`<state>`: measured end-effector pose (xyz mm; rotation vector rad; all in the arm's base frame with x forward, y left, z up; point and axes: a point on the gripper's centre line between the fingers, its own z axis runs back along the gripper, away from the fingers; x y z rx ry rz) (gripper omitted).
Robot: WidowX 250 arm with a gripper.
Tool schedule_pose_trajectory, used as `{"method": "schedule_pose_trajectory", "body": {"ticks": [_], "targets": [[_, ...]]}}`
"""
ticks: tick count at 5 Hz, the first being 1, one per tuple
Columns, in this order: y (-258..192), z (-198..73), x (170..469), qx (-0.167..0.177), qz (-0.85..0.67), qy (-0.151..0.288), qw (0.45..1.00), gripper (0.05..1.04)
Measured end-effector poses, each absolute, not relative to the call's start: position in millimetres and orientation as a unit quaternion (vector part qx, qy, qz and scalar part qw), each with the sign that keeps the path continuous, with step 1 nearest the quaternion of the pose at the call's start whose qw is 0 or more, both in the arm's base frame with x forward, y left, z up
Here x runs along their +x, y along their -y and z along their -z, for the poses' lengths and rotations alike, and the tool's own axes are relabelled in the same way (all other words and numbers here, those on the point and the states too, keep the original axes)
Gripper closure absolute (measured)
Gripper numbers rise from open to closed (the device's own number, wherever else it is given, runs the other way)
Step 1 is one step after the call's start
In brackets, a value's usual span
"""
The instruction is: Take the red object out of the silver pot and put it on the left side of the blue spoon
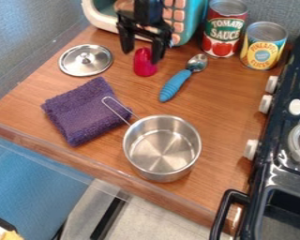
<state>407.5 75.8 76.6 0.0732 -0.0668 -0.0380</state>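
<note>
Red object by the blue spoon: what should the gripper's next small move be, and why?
Probably ease the gripper straight up, clear of the red object: its fingers look spread, the object appears to rest on the counter left of the blue spoon, and the silver pot is empty, so the placing seems done.

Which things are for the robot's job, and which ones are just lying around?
For the job:
- red thing
- silver pot
- blue spoon
- gripper

Just lying around:
- lid
- purple cloth
- red can
- yellow can
- teal toy
- stove
</note>
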Motion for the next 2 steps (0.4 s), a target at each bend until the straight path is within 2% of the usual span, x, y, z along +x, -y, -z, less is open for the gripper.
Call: {"method": "schedule_pose_trajectory", "body": {"ticks": [1,2], "targets": [[-76.6,-81.0,402.9,0.017,0.026,0.028,0.999,0.083],[-80.1,-85.4,397.9,0.031,0.024,0.028,0.999,0.083]]}}
